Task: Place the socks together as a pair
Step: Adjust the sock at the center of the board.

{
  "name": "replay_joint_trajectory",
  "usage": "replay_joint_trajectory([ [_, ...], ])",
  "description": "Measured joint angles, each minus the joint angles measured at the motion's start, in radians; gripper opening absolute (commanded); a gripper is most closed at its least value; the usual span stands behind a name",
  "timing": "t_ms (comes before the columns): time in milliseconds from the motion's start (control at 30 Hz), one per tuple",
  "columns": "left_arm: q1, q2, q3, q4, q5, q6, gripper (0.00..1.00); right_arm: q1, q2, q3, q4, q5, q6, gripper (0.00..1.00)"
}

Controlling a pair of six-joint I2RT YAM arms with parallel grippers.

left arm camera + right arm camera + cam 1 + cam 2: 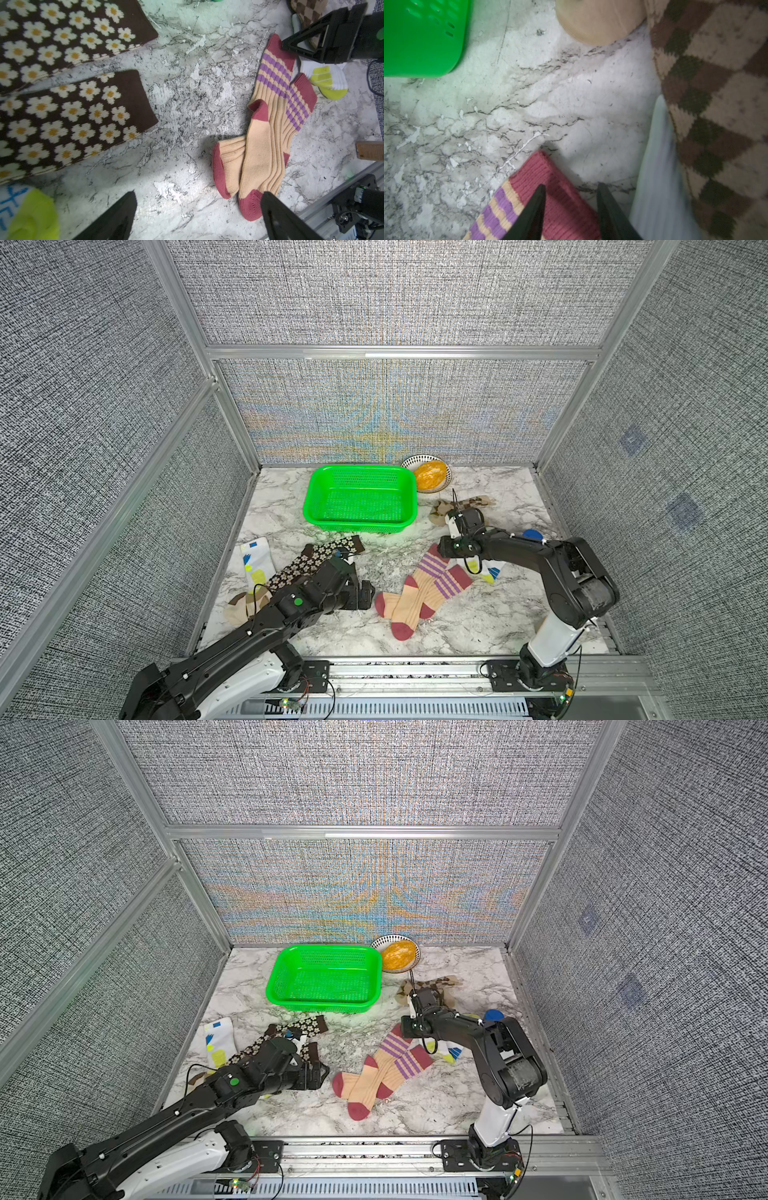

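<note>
Honestly, your right tool (571, 185) straddles the red cuff of the peach purple-striped knit sock (419, 593), jaws half apart, grip unclear; the sock trails toward the tabletop's (457, 626) front edge.

A green mesh basket (361, 506) stands toward the back of the marble-patterned surface (478, 614). Just beside its far right corner, a bowl (412, 461) with a striped rim holds something orange-yellow (432, 476), possibly bread. A small blue round thing (532, 535) lies nearer the right wall, partly hidden.
</note>
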Motion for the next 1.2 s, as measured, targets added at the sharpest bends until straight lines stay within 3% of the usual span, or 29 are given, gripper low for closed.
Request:
replay_joint_trajectory([
  [100,0.0,-0.005,0.0,0.003,-0.002,0.0,0.96,0.005,0.001,-0.014,0.019,-0.025,-0.013,0.03],
  [133,0.0,-0.008,0.0,0.003,-0.003,0.0,0.96,0.006,-0.002,-0.019,0.024,-0.038,-0.018,0.0],
  [367,0.0,-0.057,0.002,-0.015,-0.042,-0.007,0.96,0.061,-0.119,0.003,0.009,-0.095,-0.066,0.0],
  [600,0.0,-0.216,0.01,-0.109,-0.138,-0.038,0.96,0.196,-0.198,0.132,-0.014,-0.179,-0.174,0.0],
  [833,0.0,-0.334,0.118,-0.288,-0.264,-0.061,0.96,0.353,-0.126,0.428,-0.073,-0.254,-0.315,0.0],
  [1000,0.0,-0.38,0.203,-0.38,-0.325,-0.063,0.96,0.399,-0.051,0.663,-0.107,-0.285,-0.4,0.0],
  [1200,0.0,-0.37,0.228,-0.411,-0.341,-0.05,0.96,0.435,-0.061,0.676,-0.11,-0.305,-0.489,0.0],
])
